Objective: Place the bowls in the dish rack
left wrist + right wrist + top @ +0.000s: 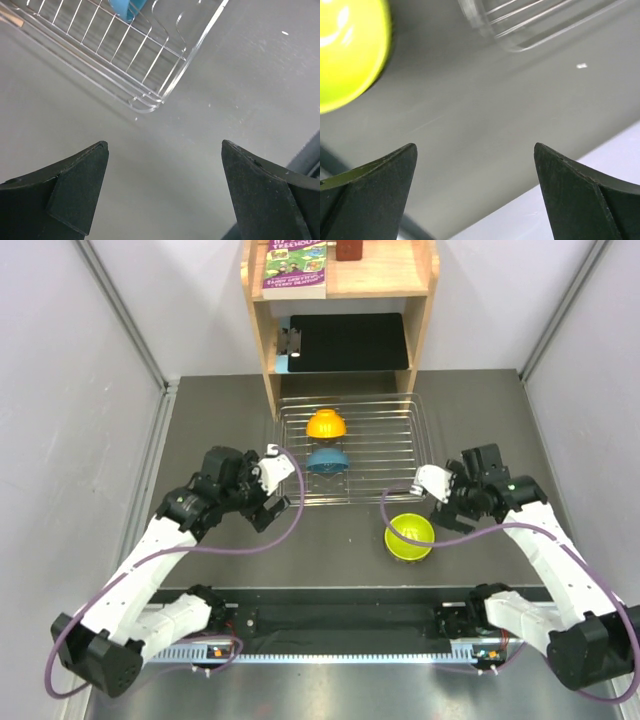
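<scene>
The silver wire dish rack [400, 455] lies at the table's middle back. An orange bowl [326, 424] and a blue bowl [327, 460] stand on edge in its left part. A lime-green bowl [410, 536] sits on the table just in front of the rack's right front corner. My left gripper [278, 485] is open and empty at the rack's left front corner [150, 102]; the blue bowl [127, 7] shows at the top of its view. My right gripper [428, 490] is open and empty, just above and right of the lime-green bowl [345, 50]. The white and pinkish bowls are out of view.
A wooden shelf unit [268, 350] stands behind the rack, with a black board [350, 340] on its lower shelf and a book [297, 265] above. Grey walls [80, 390] close both sides. A black strip [340, 620] runs along the near edge.
</scene>
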Controlling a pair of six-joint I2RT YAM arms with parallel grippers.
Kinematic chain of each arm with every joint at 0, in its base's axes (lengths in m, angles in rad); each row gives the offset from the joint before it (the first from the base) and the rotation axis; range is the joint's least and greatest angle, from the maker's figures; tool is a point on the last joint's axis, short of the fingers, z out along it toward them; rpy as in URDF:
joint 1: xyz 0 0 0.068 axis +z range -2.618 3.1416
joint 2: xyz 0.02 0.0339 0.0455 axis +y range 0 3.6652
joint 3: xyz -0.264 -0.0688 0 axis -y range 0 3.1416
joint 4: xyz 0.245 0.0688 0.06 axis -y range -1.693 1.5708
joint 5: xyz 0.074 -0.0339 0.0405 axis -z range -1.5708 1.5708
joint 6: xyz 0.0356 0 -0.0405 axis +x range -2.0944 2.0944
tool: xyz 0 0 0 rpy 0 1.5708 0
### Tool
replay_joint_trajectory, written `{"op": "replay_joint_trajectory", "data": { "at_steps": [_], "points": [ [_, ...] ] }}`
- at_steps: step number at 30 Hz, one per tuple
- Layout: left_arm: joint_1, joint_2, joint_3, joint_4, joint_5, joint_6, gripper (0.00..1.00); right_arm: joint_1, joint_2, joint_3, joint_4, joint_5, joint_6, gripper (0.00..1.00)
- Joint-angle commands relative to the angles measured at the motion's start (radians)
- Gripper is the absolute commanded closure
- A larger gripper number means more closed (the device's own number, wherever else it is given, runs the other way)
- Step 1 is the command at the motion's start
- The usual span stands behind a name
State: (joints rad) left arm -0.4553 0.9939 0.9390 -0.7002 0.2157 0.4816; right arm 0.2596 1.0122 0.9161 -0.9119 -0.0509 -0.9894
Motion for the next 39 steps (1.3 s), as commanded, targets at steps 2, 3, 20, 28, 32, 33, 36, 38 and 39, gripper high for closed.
{"op": "replay_joint_trajectory", "data": {
  "at_steps": [2, 3, 20, 28, 32, 33, 36, 38, 39],
  "points": [
    [0.000, -0.095, -0.012, -0.038, -0.006, -0.015, 0.01, 0.015, 0.005, -0.043, -0.111, -0.038, -0.057, 0.00],
    [-0.002, -0.101, -0.014, -0.045, -0.009, -0.017, 0.01, 0.024, 0.011, -0.054, -0.107, -0.043, -0.049, 0.00],
    [-0.002, -0.158, -0.043, -0.074, -0.039, -0.017, 0.01, 0.190, 0.129, -0.204, 0.149, -0.110, 0.069, 0.00],
    [-0.002, -0.198, -0.055, -0.087, -0.044, -0.020, 0.01, 0.270, 0.192, -0.210, 0.248, -0.115, 0.135, 0.00],
    [0.000, -0.209, -0.062, -0.099, -0.049, -0.015, 0.01, 0.326, 0.218, -0.209, 0.304, -0.101, 0.161, 0.00],
    [0.000, -0.212, -0.062, -0.101, -0.050, -0.014, 0.01, 0.337, 0.232, -0.207, 0.309, -0.096, 0.173, 0.00],
    [0.000, -0.218, -0.063, -0.104, -0.050, -0.014, 0.01, 0.371, 0.259, -0.188, 0.330, -0.089, 0.187, 0.00],
    [0.000, -0.219, -0.066, -0.102, -0.052, -0.014, 0.01, 0.395, 0.270, -0.180, 0.338, -0.087, 0.192, 0.00],
    [-0.002, -0.219, -0.068, -0.104, -0.053, -0.014, 0.01, 0.403, 0.282, -0.172, 0.347, -0.086, 0.196, 0.00]
  ]
}}
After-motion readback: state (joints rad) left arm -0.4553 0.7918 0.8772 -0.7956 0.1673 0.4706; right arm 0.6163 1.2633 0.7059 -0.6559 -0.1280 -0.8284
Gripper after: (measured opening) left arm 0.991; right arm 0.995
